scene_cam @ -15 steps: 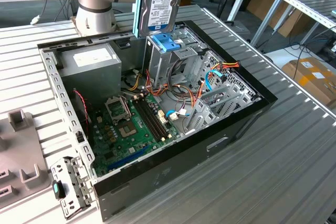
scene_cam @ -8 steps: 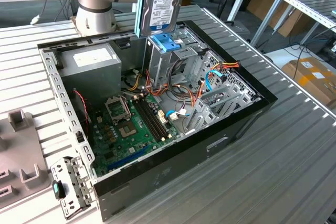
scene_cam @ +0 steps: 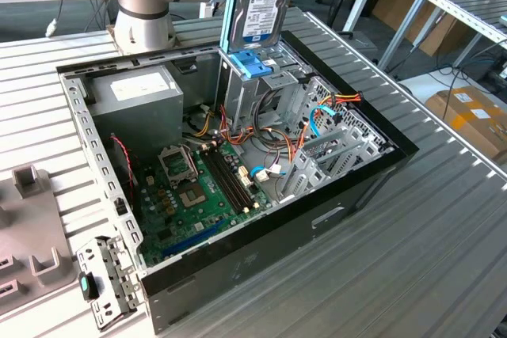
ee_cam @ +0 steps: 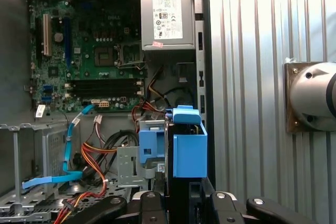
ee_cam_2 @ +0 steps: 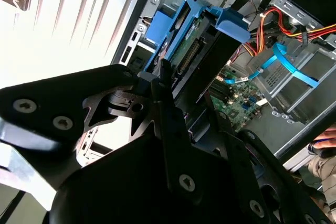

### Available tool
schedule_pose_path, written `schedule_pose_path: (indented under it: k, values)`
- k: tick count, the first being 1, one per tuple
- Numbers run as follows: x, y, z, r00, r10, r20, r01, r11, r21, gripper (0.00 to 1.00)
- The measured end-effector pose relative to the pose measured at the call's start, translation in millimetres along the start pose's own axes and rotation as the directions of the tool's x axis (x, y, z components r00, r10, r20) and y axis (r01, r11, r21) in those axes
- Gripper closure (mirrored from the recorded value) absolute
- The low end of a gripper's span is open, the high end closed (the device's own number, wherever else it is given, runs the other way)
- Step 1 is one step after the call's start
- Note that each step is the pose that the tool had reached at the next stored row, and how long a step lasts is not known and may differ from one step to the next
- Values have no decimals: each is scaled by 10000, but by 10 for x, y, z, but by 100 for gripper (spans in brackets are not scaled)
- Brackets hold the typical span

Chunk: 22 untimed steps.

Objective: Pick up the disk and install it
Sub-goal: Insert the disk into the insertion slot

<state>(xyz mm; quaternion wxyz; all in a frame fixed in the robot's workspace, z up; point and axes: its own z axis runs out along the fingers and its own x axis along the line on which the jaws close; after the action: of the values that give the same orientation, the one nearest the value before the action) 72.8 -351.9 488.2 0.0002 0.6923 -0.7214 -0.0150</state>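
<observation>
Closest to the exterior camera, the slatted metal table point(scene_cam: 412, 259) is seen carrying the open computer case point(scene_cam: 261, 263). A loose metal bracket point(scene_cam: 107, 282) is laid at the case's near corner, and a grey moulded tray point(scene_cam: 24, 219) is set just beside it, towards the exterior view's left. Inside the case, the green motherboard point(scene_cam: 198, 187) is laid flat, with the grey power supply point(scene_cam: 131, 96) set behind it. Further back, the drive cage point(scene_cam: 273, 89) is topped by a blue latch point(scene_cam: 247, 62). And right above that latch the disk point(scene_cam: 264, 1) is held upright, its label face turned to the camera and its light-blue rail run down one long edge. Whether disk and latch are touching cannot be told. In the first wrist view the gripper point(ee_cam: 184, 205) is clamped on the disk, with black fingers point(ee_cam: 149, 203) pressed to either side. Beyond, the arm's base point(scene_cam: 142, 5) is mounted on the table.
</observation>
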Motion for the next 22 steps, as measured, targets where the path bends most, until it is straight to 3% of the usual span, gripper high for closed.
schedule_pose_path:
  k: [5, 9, 22]
  values:
    - [-9, -202, -4, 10000, 0, 1, 0, 10000, -1, 65]
    - [10, -219, -5, 10000, 1, -1, -1, 10000, 0, 65]
    - [272, -240, -11, 10000, 1, 0, -1, 10000, 0, 65]
